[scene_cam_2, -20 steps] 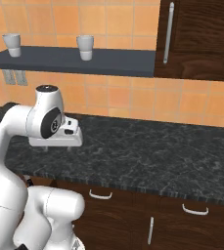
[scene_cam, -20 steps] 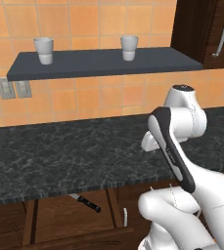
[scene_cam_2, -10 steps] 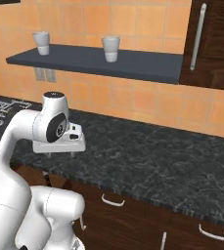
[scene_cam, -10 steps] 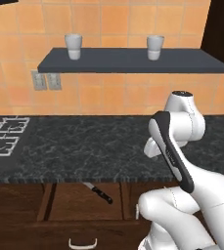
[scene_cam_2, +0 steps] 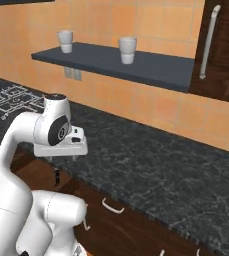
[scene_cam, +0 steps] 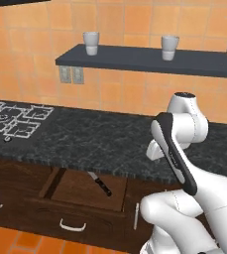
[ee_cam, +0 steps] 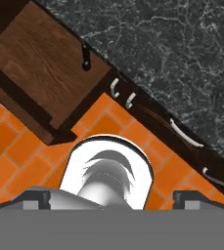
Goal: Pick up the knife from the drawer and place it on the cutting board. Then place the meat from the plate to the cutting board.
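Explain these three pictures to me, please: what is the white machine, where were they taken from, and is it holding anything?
The white machine is a robot arm on a driving base, in a computer-drawn kitchen. Two pictures come from cameras on the base, behind the arm to its left and right. The third looks down from a camera on the arm's hand. In front is a black marbled counter with a stove top at one end and two cups on a shelf above. Below, an open drawer holds a black-handled knife. The end effector shows its two finger tips far apart, with nothing between them.
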You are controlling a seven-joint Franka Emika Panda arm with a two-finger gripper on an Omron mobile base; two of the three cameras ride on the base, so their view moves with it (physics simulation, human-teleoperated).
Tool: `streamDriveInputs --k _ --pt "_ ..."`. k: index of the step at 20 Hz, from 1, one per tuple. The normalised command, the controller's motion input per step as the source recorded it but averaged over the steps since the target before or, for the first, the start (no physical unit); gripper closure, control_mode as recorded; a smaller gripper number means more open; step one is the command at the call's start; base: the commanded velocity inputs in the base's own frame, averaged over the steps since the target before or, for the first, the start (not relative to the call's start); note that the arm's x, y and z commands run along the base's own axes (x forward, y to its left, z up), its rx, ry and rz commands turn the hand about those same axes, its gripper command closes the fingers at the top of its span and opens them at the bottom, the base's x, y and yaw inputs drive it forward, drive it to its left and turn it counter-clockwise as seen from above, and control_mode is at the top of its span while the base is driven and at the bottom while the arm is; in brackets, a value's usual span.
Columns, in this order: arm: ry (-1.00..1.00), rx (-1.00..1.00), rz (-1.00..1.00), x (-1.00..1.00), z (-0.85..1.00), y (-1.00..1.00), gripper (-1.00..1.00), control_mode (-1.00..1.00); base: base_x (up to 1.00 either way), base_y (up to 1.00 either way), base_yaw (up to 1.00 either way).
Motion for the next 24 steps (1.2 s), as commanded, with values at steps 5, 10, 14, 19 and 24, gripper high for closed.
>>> streamDriveInputs --k 5,10,14,19,24 --pt "0.00 0.00 0.00 0.00 0.00 0.00 -1.00 1.00 -0.14 -0.08 0.43" --pt "0.00 0.00 0.00 0.00 0.00 0.00 -1.00 1.00 -0.40 -0.35 0.39" --pt "0.00 0.00 0.00 0.00 0.00 0.00 -1.00 1.00 -0.38 -0.57 0.30" --pt "0.00 0.00 0.00 0.00 0.00 0.00 -1.00 1.00 0.00 -0.38 0.14" --pt "0.01 -0.01 -0.03 0.19 -0.08 0.34 -1.00 -1.00 0.00 0.00 0.00"
